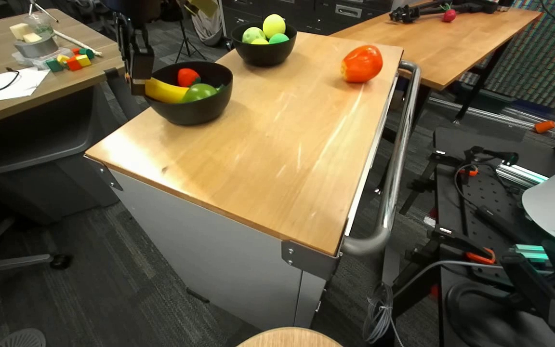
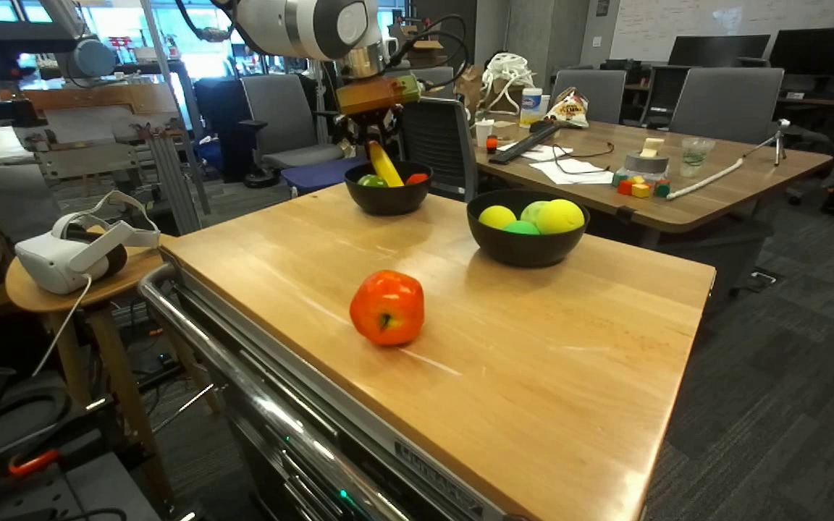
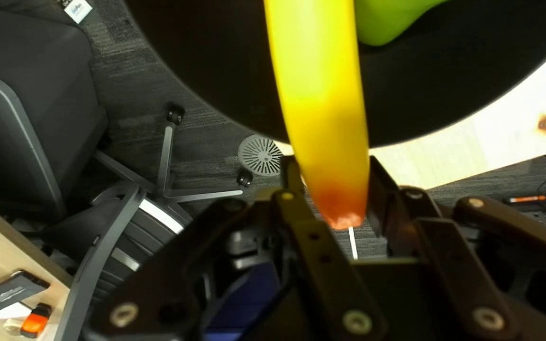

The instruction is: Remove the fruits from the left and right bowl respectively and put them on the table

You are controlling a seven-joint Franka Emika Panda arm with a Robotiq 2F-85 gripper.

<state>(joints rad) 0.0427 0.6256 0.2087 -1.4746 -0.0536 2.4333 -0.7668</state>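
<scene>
A black bowl (image 1: 193, 115) stands at the table's edge; it also shows in an exterior view (image 2: 388, 205). It holds a yellow banana (image 1: 166, 90), a green fruit (image 1: 200, 91) and a red fruit (image 1: 188, 77). My gripper (image 1: 138, 86) is at the banana's end, by the bowl's rim. In the wrist view the gripper (image 3: 332, 166) has its fingers against both sides of the banana (image 3: 320, 94), and looks shut on it. The banana is tilted, its far part in the bowl. A second black bowl (image 2: 525, 252) holds yellow and green balls (image 2: 560, 216).
The wooden tabletop (image 1: 277, 144) carries a shiny red-orange fruit (image 2: 388, 307) near its handle side (image 1: 405, 125). Another table (image 2: 750, 170) with tape, blocks and papers stands beyond the bowls. A chair (image 3: 112, 265) is beside the table under the gripper.
</scene>
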